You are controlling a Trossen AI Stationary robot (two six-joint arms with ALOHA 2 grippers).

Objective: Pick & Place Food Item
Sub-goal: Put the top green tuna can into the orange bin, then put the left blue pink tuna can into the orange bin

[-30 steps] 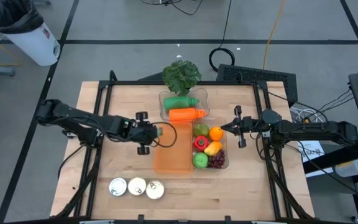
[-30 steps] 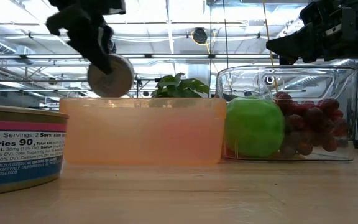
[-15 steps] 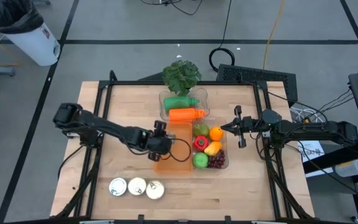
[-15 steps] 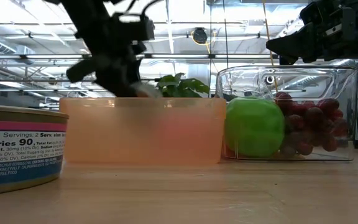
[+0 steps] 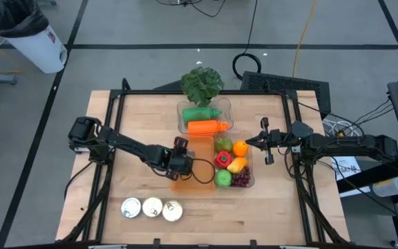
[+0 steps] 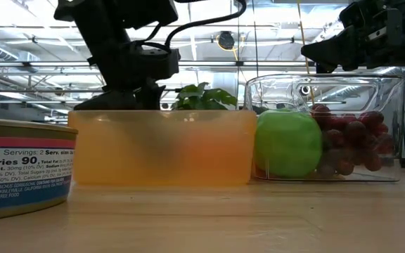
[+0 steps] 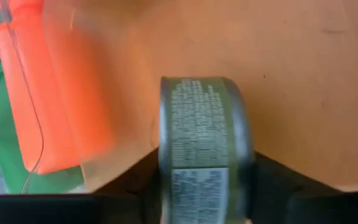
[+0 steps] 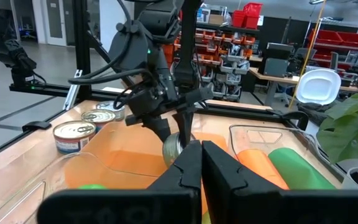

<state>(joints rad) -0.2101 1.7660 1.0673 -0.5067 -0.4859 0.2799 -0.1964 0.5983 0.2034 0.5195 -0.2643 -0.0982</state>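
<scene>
- While the wooden surface (image 5: pixel 130 124) carries everything, the step in hand, as I judge it, is setting a can down inside the orange bin (image 5: pixel 200 181), which sits just at nine o'clock of the clear fruit tray (image 5: pixel 249 181).
- At twelve o'clock of the orange bin a second clear tray holds an orange bottle (image 5: pixel 207 126) and a green bottle (image 5: pixel 201 114); the release should stay well clear of that end.
- Reaching in from nine o'clock, the left arm has its left claw (image 5: pixel 178 166) over the bin's nine o'clock edge, low between the walls in the low view.
- From the left wrist view, the can (image 7: pixel 205 149) stands on its rim between the two dark fingers, label facing the camera; the claw is part open with the fingers still flanking the can, and I cannot tell whether they still press on it.
- To do this well, I would let the can touch the bin floor before widening further, since on edge it may roll; then lift straight up, clear of the bin wall.
- Parked at three o'clock of the fruit tray, the right claw (image 5: pixel 254 142) is fully closed and holds nothing.
- Three more cans (image 5: pixel 152 208) wait at six o'clock, close to the bin.
</scene>
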